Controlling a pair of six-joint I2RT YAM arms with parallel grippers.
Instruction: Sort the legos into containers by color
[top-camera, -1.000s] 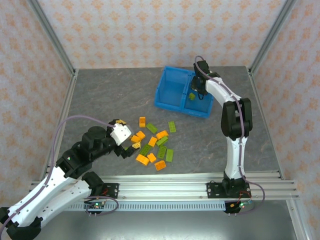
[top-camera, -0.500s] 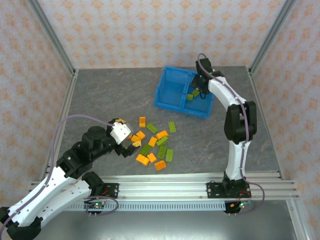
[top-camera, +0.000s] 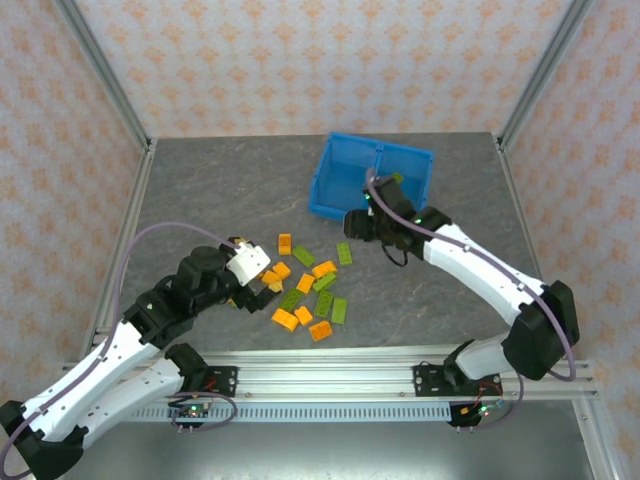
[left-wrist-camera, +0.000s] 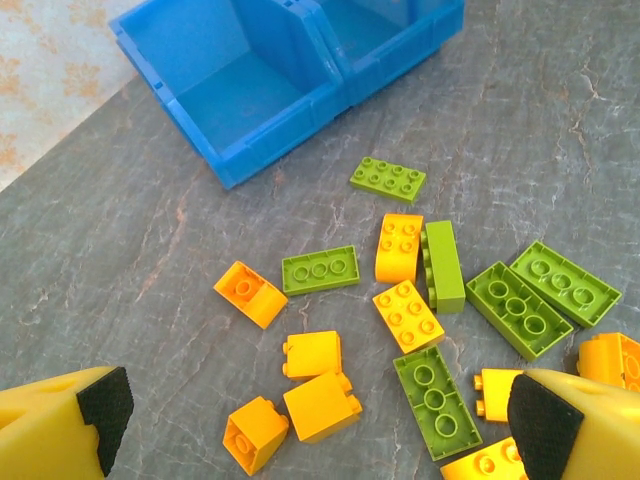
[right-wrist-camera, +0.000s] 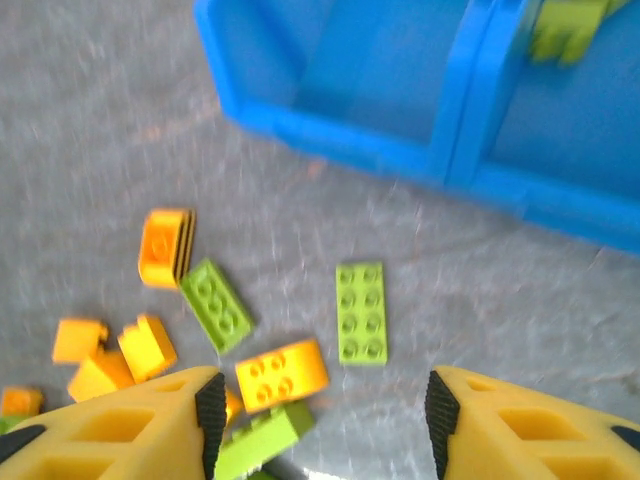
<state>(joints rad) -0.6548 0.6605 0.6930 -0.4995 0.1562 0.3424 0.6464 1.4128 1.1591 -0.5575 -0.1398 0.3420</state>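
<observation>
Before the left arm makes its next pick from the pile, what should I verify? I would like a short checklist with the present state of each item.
1. The left gripper is open: ok.
2. It hangs over the loose legos: ok.
3. The right gripper is open and empty: ok.
4. The green lego lies inside the right compartment of the bin: ok.
5. The two arms are well apart in the top view: ok.
6. Which of the loose legos the left gripper aims at: cannot tell.
</observation>
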